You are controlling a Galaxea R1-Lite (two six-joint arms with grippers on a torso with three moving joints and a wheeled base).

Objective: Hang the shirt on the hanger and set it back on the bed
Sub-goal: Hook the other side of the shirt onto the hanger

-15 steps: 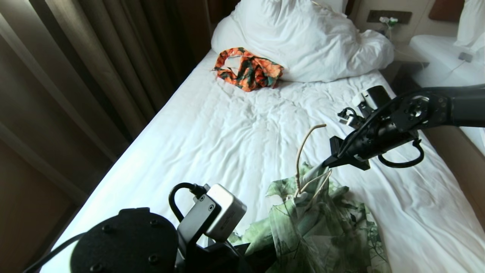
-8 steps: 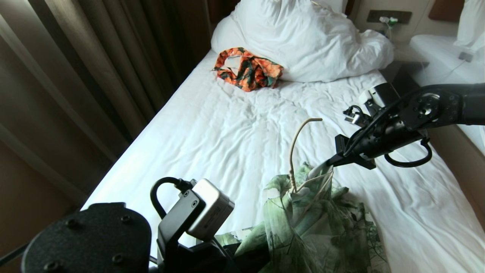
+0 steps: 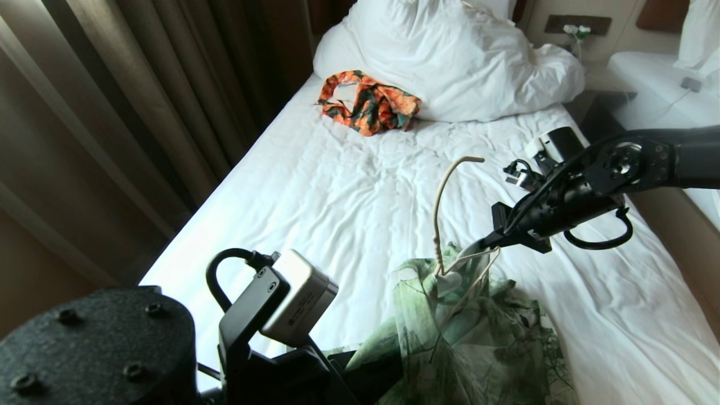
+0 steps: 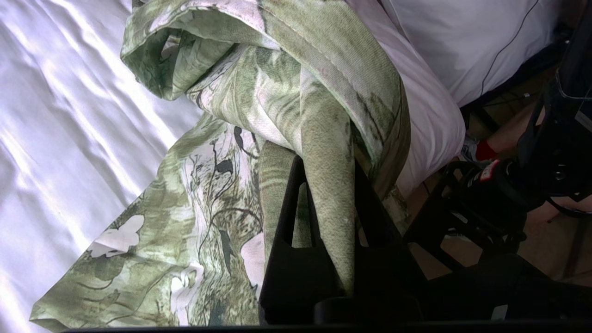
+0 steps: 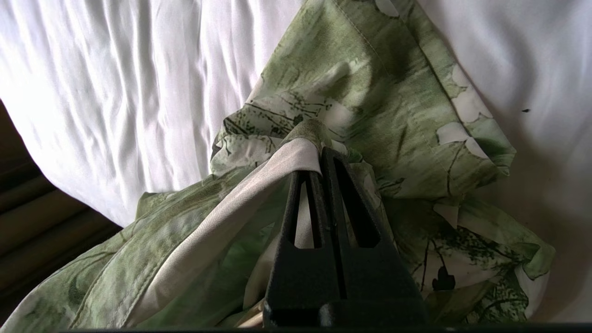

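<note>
Clamped on a thick fold of the shirt (image 4: 286,92), the left gripper (image 4: 323,185) works nearest the robot, at the foot edge of the bed (image 3: 315,197); in the left wrist view the green cloth runs between its dark fingers and drapes over them. In the head view this gripper's fingers are hidden under the shirt's cloth, to the right of its own wrist camera.

Just beyond, on the far right side of the shirt's bunched top, the right gripper (image 3: 485,243) is pinched tight on the pale inner band at the collar, its fingers closed with cloth between them, as the right wrist view shows (image 5: 319,159). The right arm slants down from the bed's right edge.

Between the two grips the shirt is gathered into a peak, its long axis running from that peak back toward the foot of the bed. The hanger (image 3: 441,214) stands nearly upright out of the collar: its hook curves over above the shirt, and its thin arms slant down into the cloth just beside the right gripper. How far the hanger's shoulders sit inside the sleeves I cannot tell.

My judgement: the coming move is a lay-down away from the robot, and the right gripper, nearer the collar, governs it. Beyond the shirt the sheet lies open toward the orange-patterned garment (image 3: 368,101) and the duvet (image 3: 450,62), both well apart from it. The tight limit is the bed's right edge, near the right arm.
</note>
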